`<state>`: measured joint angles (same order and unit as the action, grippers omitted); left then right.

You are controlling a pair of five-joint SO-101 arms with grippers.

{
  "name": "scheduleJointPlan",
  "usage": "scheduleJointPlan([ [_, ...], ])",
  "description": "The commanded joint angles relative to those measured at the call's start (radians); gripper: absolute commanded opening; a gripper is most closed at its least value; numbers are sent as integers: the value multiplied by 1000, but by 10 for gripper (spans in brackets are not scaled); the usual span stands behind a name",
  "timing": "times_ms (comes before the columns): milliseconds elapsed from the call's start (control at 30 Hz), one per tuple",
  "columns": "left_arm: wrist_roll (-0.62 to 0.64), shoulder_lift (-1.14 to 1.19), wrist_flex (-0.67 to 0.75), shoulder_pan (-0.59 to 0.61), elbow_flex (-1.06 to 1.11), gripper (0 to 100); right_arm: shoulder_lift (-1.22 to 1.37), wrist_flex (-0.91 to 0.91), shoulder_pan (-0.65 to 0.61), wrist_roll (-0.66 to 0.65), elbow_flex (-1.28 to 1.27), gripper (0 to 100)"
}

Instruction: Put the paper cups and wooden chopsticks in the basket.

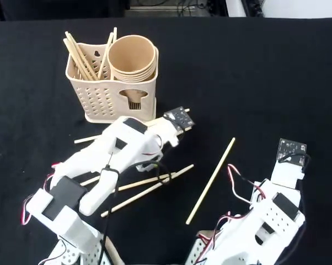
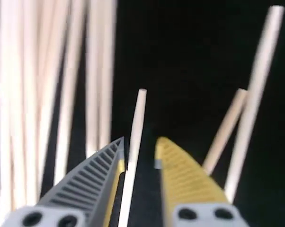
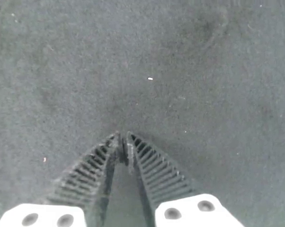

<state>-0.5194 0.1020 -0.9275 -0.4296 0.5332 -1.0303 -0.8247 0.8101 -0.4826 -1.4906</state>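
your left gripper (image 2: 141,142) straddles one chopstick (image 2: 139,111) just beside the basket (image 1: 100,99), jaws narrow with a gap on one side. close squarely and firmly before lifting. your right gripper (image 3: 122,142) hangs closed and empty.

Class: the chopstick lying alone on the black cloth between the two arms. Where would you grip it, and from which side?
Probably mid-length on the lone chopstick, from straight above, jaws across it: it lies flat and thin, with bare cloth on both sides.

Beige basket (image 1: 102,99), black table (image 1: 265,77)
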Motion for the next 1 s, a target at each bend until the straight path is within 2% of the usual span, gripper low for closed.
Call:
scheduleJointPlan([
  [0,-58,6,-43,19,-50,38,-15,12,8,-8,5,15],
  [167,-60,5,-123,-15,-58,30,-15,12,8,-8,5,15],
  [400,-57,3,-129,-27,-58,30,-15,12,8,-8,5,15],
  [500,-3,-48,-130,-25,-51,29,-15,12,8,-8,5,15],
  [633,94,-264,-222,-25,-47,29,-15,12,8,-8,5,15],
  [767,164,-589,-276,-12,-41,29,-15,12,8,-8,5,15],
  [900,183,-944,-267,90,-94,29,-15,12,8,-8,5,15],
  [967,250,-1073,-267,191,-173,29,-15,12,8,-8,5,15],
])
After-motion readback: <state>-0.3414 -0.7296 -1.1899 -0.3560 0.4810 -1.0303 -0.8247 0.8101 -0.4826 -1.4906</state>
